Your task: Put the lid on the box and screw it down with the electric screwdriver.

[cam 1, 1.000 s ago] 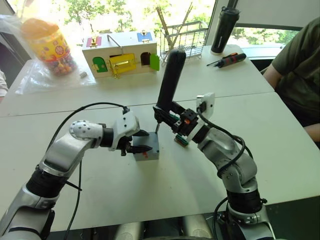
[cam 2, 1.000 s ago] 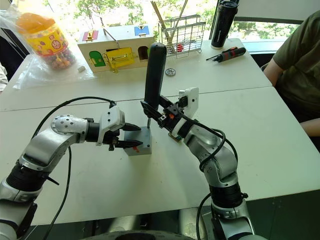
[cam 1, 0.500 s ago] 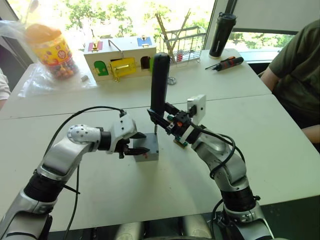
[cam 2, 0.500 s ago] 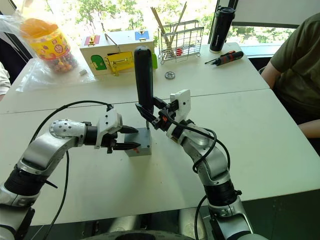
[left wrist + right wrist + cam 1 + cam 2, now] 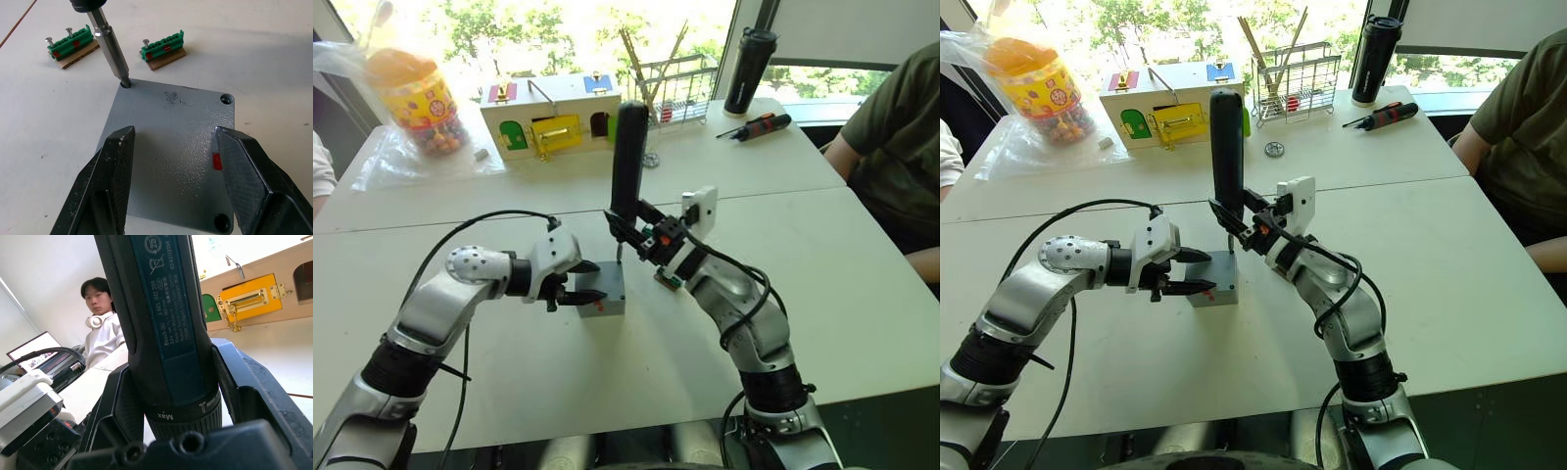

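Right claw [image 5: 1240, 227] clamped low on the heavy, rigid electric screwdriver [image 5: 1226, 149] — left claw [image 5: 171, 161] spread wide, bracing the lid [image 5: 171, 147].

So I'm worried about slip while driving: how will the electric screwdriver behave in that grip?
The electric screwdriver looks tall and top-heavy above the right gripper, so it may tilt. Its smooth round body could twist. The bit sits in the lid corner hole.

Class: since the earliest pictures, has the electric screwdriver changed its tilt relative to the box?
Yes. The electric screwdriver has swung upright; its bit stays at the box's far corner.
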Tool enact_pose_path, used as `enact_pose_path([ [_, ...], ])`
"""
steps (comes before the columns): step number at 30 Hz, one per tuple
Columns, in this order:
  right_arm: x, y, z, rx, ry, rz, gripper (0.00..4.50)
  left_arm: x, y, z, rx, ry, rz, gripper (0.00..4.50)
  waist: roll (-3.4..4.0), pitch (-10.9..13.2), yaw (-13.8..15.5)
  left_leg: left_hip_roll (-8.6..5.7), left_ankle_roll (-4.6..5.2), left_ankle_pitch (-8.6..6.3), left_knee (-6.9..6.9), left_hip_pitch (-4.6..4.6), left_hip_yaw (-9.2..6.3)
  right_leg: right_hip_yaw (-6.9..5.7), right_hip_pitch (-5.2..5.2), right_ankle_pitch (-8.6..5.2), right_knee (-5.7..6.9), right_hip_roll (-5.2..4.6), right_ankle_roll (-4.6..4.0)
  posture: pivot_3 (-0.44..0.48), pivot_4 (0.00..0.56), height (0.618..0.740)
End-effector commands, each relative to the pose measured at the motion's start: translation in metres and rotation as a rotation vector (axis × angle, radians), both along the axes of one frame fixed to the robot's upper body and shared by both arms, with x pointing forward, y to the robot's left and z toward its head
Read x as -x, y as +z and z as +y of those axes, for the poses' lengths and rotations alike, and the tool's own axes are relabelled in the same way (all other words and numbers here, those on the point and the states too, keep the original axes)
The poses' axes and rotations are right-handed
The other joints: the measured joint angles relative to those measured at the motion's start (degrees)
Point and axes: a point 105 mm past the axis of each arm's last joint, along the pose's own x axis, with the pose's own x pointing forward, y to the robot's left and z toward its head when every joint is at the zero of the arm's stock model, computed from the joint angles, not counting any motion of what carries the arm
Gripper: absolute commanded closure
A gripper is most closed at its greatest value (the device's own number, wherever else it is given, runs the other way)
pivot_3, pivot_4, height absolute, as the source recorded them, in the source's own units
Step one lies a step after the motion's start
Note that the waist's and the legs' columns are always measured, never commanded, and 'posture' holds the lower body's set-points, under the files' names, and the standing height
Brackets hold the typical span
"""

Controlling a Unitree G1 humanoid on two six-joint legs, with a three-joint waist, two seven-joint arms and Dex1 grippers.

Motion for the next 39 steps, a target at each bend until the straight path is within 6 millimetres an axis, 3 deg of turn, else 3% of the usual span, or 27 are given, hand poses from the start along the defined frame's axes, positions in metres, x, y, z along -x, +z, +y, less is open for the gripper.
enact_pose_path([
  [1, 0.005, -0.036, 0.006, 0.099, 0.02, 0.094, 2.73, 0.001, -0.019, 0.006, -0.048, 0.027, 0.064, 1.89, 0.04, -0.18, 0.0, 0.01, 0.0, 0.0, -0.01, 0.0, 0.0, 0.0, 0.01, 0.0, -0.04, 0.0, 0.0, 0.0, 0.15, 0.74],
  [4, 0.0, -0.049, 0.004, 0.143, -0.03, 0.138, 2.73, 0.0, -0.019, 0.006, -0.05, 0.029, 0.066, 1.89, 0.16, -0.52, -0.08, 0.01, 0.02, -0.01, -0.06, 0.0, 0.0, 0.0, 0.05, 0.0, -0.15, 0.0, 0.0, 0.0, 0.15, 0.74],
  [10, -0.005, -0.056, 0.003, 0.153, -0.056, 0.151, 2.73, 0.0, -0.02, 0.006, -0.052, 0.029, 0.068, 1.89, 0.2, -0.79, 0.04, 0.01, 0.03, -0.02, -0.08, 0.02, -0.01, 0.01, 0.14, 0.0, -0.27, 0.0, 0.0, 0.0, 0.15, 0.74],
  [26, -0.005, -0.042, -0.008, 0.13, -0.084, 0.087, 2.73, 0.002, -0.02, 0.001, -0.043, 0.019, 0.069, 1.89, 0.22, -0.81, 0.95, 0.01, 0.07, -0.04, -0.1, 0.11, -0.04, 0.02, 0.29, 0.0, -0.38, -0.01, 0.0, 0.0, 0.15, 0.74],
  [32, 0.001, -0.009, -0.01, 0.072, -0.08, 0.002, 2.73, 0.002, -0.021, -0.002, -0.036, 0.011, 0.071, 1.89, 0.25, -0.78, 1.39, 0.0, 0.07, -0.04, -0.1, 0.11, -0.03, 0.03, 0.3, 0.0, -0.42, -0.01, 0.01, 0.0, 0.15, 0.74],
  [38, 0.009, 0.06, -0.026, -0.029, -0.085, -0.105, 2.73, 0.005, -0.022, -0.002, -0.003, 0.022, 0.086, 1.89, 0.31, -0.54, 1.53, -0.02, 0.07, -0.04, -0.09, 0.01, -0.04, 0.03, 0.25, 0.0, -0.47, -0.04, 0.0, 0.0, 0.15, 0.74],
  [39, 0.008, 0.079, -0.032, -0.076, -0.095, -0.123, 2.73, 0.003, -0.021, -0.002, -0.002, 0.026, 0.071, 1.89, 0.38, -0.42, 1.49, -0.01, 0.07, -0.04, -0.09, 0.0, -0.05, 0.03, 0.24, 0.0, -0.47, -0.06, 0.0, 0.0, 0.15, 0.74],
])
